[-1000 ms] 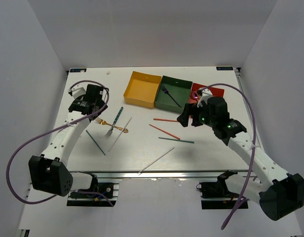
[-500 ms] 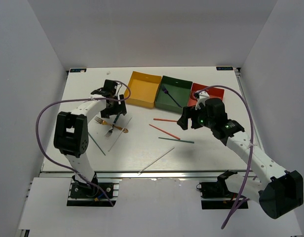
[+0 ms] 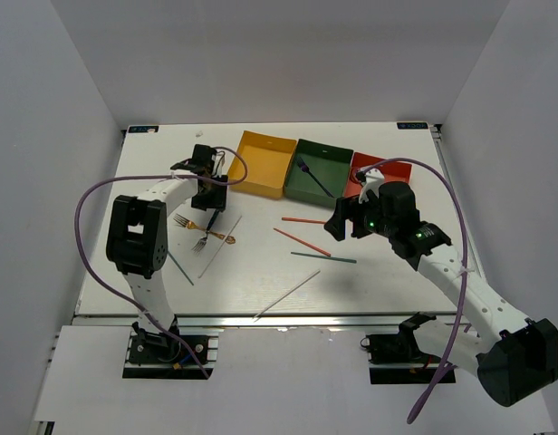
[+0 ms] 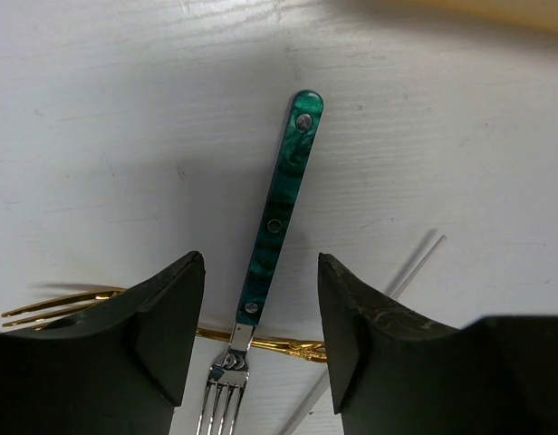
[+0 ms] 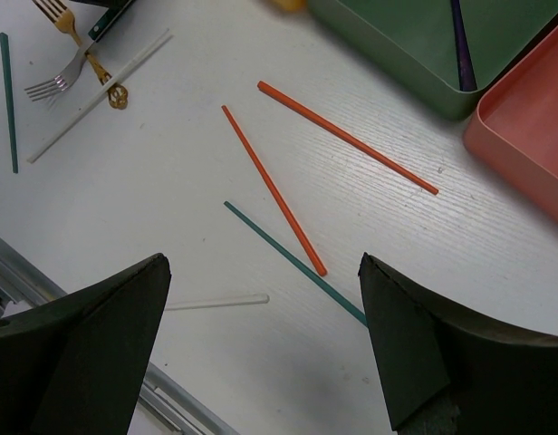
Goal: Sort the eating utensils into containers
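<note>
A silver fork with a green handle (image 4: 277, 217) lies on the table across a gold fork (image 4: 52, 308). My left gripper (image 4: 261, 299) hangs low over it, jaws open on either side of the handle without touching it. In the top view that left gripper (image 3: 209, 195) covers the handle, and the silver fork's tines (image 3: 200, 243) show below it. My right gripper (image 5: 262, 263) is open and holds nothing above two red chopsticks (image 5: 347, 138) (image 5: 273, 189) and a green chopstick (image 5: 293, 261). A purple fork (image 3: 312, 178) lies in the dark green tray (image 3: 329, 163).
The yellow tray (image 3: 256, 168), green tray and red tray (image 3: 397, 169) stand in a row at the back. A pale chopstick (image 3: 220, 246) lies beside the forks, another (image 3: 286, 295) near the front edge. A second green chopstick (image 3: 175, 262) lies at the left.
My left arm has swung from the table's left side to above the forks, and its jaws have narrowed around the green handle. The right arm has barely moved.
</note>
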Tool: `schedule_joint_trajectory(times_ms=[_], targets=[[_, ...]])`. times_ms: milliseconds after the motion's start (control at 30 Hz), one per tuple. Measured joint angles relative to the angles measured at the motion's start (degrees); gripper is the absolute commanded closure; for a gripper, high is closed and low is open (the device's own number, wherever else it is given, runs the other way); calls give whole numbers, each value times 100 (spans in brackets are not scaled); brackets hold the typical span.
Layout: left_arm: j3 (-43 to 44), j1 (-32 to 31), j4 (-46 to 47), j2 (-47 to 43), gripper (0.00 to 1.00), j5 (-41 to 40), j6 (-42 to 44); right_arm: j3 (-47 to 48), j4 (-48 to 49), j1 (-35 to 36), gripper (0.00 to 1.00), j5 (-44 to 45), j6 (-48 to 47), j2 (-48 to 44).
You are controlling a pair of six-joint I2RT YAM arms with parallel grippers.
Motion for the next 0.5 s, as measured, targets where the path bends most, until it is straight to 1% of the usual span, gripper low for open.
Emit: schedule_joint_trajectory(times_ms=[100,167,233,300,367,433,500], targets=[[-160,4,103,2,37,120,79,0,2,-2,11,-13,-4,-4],[-258,11,116,33,47,177,103,0,2,0,11,-17,-4,-9],[-302,9,149,133,50,214,129,0,2,0,11,-35,-4,-11],[-295,9,208,184,58,238,166,0,4,0,11,-35,-7,-11],[-302,9,249,184,60,251,181,0,4,0,11,-37,-9,-15],[-313,9,271,184,64,256,184,0,4,0,11,-35,-9,-33],[-317,15,282,184,71,249,184,0,4,0,11,-35,-9,-57]])
